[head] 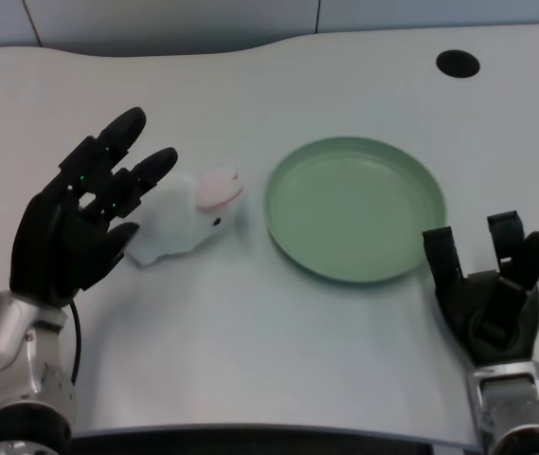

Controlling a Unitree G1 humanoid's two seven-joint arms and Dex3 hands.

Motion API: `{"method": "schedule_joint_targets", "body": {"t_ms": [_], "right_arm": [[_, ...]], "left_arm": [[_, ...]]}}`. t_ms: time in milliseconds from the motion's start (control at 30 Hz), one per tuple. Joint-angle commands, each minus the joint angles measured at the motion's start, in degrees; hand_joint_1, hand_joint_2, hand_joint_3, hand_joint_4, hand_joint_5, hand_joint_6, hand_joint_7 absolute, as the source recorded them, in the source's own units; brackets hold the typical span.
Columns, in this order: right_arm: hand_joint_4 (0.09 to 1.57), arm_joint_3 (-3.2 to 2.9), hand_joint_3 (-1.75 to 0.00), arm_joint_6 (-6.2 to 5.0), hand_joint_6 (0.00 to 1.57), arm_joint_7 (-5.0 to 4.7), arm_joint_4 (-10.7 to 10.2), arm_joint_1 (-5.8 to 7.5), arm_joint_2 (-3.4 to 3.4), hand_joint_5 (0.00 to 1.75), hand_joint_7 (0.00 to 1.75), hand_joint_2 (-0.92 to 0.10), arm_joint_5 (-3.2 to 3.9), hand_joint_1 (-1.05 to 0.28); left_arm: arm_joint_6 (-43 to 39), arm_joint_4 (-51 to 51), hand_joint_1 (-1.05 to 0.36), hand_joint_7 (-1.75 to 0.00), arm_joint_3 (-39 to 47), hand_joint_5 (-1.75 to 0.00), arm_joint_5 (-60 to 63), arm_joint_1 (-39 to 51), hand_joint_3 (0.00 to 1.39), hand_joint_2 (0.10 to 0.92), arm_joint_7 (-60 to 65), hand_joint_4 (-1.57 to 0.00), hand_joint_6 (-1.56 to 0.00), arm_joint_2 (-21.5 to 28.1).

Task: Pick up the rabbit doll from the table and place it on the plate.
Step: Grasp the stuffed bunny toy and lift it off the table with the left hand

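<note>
The rabbit doll (186,220) is a small soft toy of white plush, with pink-lined ears folded over the head at its 2 o'clock end and a tiny dark eye on the face; its pale body trails off toward 8 o'clock. It lies on its side on the white table (278,351), left of centre, just beside the green plate (354,209), which sits at the doll's 3 o'clock with a narrow strip of tabletop between the ears and the rim. The plate is a shallow round dish of pale green. The left hand (78,220) is at the doll's 9 o'clock, palm turned toward the toy, its black fingers (148,172) spread wide and reaching toward 1 o'clock. The topmost fingertip shows over bare table beyond the doll's back in the head view, and the lowest digit points at the body's bottom left edge; whether any of them actually touches the plush cannot be told from this angle. Nothing is clasped in the hand. The doll rests wholly on the table, outside the plate. A dark round hole (458,63) shows in the tabletop at 1 o'clock from the plate, near the far edge.
</note>
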Motion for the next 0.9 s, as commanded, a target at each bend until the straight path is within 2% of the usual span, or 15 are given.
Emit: {"method": "schedule_joint_targets", "body": {"t_ms": [33, 133, 200, 267, 400, 500, 567, 667, 767, 900], "right_arm": [[0.78, -0.13, -0.11, 0.16, 0.64, -0.67, 1.37, 0.85, 0.92, 1.75, 1.65, -0.92, -0.21, -0.58], [0.78, -0.15, -0.11, 0.28, 0.65, -0.75, 1.45, 0.74, 0.87, 1.75, 1.64, -0.92, -0.21, -0.58], [0.78, -0.17, -0.10, 0.13, 0.65, -0.97, 1.30, 0.68, 0.84, 1.75, 1.64, -0.92, -0.20, -0.58], [0.78, -0.13, -0.11, 0.20, 0.65, -0.68, 1.19, 0.67, 0.75, 1.75, 1.63, -0.92, -0.20, -0.58], [0.78, -0.29, -0.12, 0.94, 0.65, -0.63, 1.15, 0.68, 0.55, 1.75, 1.64, -0.92, 0.07, -0.58], [0.78, -0.25, -0.14, -0.49, 0.65, -0.79, 0.68, 0.86, 0.54, 1.75, 1.65, -0.92, -0.18, -0.57], [0.78, -0.22, -0.16, -0.77, 0.64, -0.75, 0.56, 0.92, 0.50, 1.75, 1.65, -0.92, -0.22, -0.57], [0.78, -0.47, -0.14, 0.14, 0.66, -0.78, 0.53, 0.88, 0.38, 1.75, 1.61, -0.92, 0.22, -0.56], [0.79, -0.65, -0.15, 0.02, 0.68, -0.75, 0.31, 0.91, 0.43, 1.75, 1.61, -0.92, 0.37, -0.56], [0.80, -0.72, -0.15, 0.02, 0.68, -0.75, 0.25, 0.92, 0.45, 1.75, 1.60, -0.92, 0.34, -0.56]], "left_arm": [[-9.74, 3.30, -0.87, -0.01, -3.59, -0.05, 8.35, -2.71, 0.01, 0.905, 6.15, -0.51, -0.39, 3.23], [-14.41, 5.83, -0.87, 0.00, -5.80, -0.04, 12.57, -3.96, 0.01, 0.917, 11.00, -0.50, -0.38, 4.77], [-17.03, 8.23, -0.91, -0.01, -9.77, -0.02, 23.73, -7.58, 0.01, 0.912, 22.28, -0.49, -0.40, 8.07], [-17.60, 9.57, -0.96, -0.01, -13.36, -0.01, 32.72, -9.88, 0.00, 0.911, 32.75, -0.48, -0.42, 10.42], [-15.76, 10.63, -1.00, 0.00, -20.53, 0.00, 46.11, -12.44, 0.02, 0.920, 51.32, -0.42, -0.40, 12.98], [-8.97, 12.57, -1.02, 0.00, -29.43, 0.00, 57.43, -16.49, 0.03, 0.921, 66.26, -0.36, -0.35, 14.05], [-6.26, 13.93, -1.03, 0.00, -33.70, 0.00, 61.71, -18.16, 0.03, 0.921, 73.30, -0.35, -0.33, 14.28], [-1.67, 16.57, -1.03, 0.00, -38.72, 0.00, 65.04, -20.56, 0.02, 0.908, 78.60, -0.33, -0.31, 13.71], [3.81, 19.04, -1.04, -0.01, -42.90, 0.00, 67.07, -22.38, 0.01, 0.912, 81.16, -0.33, -0.31, 12.51], [4.83, 19.85, -1.04, -0.01, -45.26, 0.00, 66.43, -22.94, 0.01, 0.915, 82.56, -0.34, -0.32, 12.41]]}}
